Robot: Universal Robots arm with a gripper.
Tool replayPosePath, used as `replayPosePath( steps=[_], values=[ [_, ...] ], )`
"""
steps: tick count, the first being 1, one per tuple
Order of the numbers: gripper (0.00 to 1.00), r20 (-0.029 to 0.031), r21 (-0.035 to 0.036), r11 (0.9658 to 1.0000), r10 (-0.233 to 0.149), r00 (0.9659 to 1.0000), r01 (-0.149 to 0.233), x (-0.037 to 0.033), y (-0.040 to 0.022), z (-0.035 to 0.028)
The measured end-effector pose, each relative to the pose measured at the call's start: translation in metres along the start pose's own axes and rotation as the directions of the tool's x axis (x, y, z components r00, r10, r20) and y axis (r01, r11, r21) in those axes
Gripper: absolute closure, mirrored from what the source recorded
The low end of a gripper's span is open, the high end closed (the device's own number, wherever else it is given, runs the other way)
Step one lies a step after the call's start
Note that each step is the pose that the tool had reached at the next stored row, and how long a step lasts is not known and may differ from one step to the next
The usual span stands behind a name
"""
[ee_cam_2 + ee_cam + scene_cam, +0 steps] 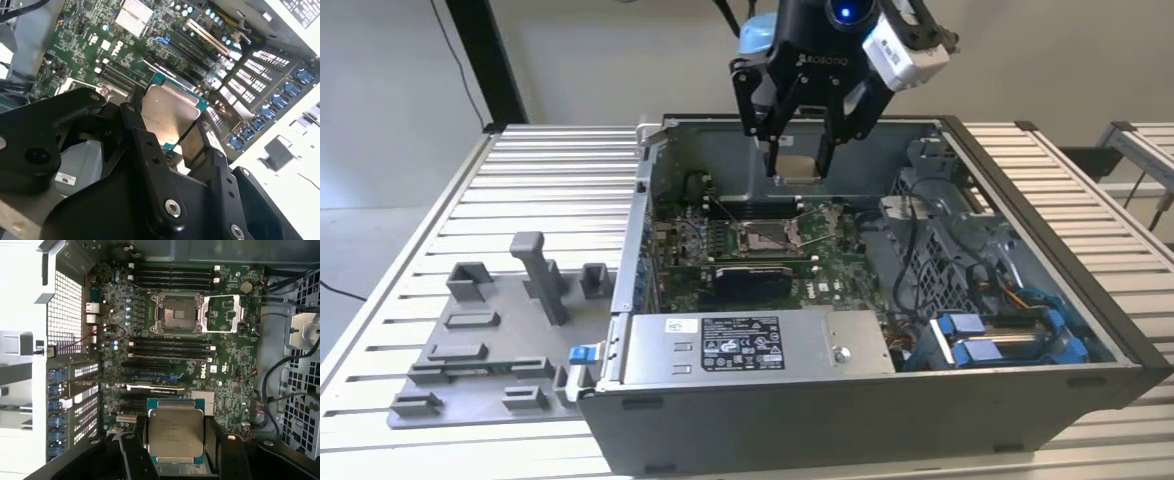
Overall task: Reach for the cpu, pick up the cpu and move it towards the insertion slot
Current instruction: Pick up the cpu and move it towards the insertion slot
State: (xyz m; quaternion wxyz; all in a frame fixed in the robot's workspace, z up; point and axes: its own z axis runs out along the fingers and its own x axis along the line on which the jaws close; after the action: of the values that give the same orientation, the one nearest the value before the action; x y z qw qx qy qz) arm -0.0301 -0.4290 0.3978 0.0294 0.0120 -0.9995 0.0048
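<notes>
The jaws are clamped on the cpu, one black finger on each of two opposite edges. The chip is held flat, its silvery lid facing both wrist cameras; in the second wrist view the cpu shows a green rim round the metal top. Faint print lies on the lid, too small to read.

In the exterior view the gripper hangs above the open computer case, with the cpu between the finger ends, clear of the board. The insertion slot lies below and farther from the camera. In the first wrist view the insertion slot shows a shiny frame and dull brownish centre, its load plate swung open beside it; the cpu is well apart from it, over the expansion slots.

The motherboard carries a white printed logo near its edge, and the black gripper body carries white lettering. A white label with small print sits on the power supply. The case stands on a slatted desk; a grey fixture plate lies at the exterior view's left.
</notes>
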Motion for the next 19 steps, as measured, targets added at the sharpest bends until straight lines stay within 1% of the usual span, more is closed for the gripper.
replayPosePath(
  steps=[2,5,12,16,19],
  values=[
    [1.0,0.0008,0.0001,1.0,0.001,1.0,-0.001,-0.0003,0.0044,0.0027],
    [1.0,0.0017,-0.0003,1.0,0.005,1.0,-0.005,-0.0006,0.0094,0.0068],
    [1.0,0.0025,-0.0012,0.9997,0.022,0.9997,-0.022,-0.0013,0.0175,0.0153],
    [1.0,0.0075,-0.0015,0.9997,0.026,0.9996,-0.026,-0.0016,0.0259,0.0171],
    [1.0,0.0162,-0.0015,0.9996,0.028,0.9995,-0.028,-0.0016,0.0325,0.0173]
  ],
)
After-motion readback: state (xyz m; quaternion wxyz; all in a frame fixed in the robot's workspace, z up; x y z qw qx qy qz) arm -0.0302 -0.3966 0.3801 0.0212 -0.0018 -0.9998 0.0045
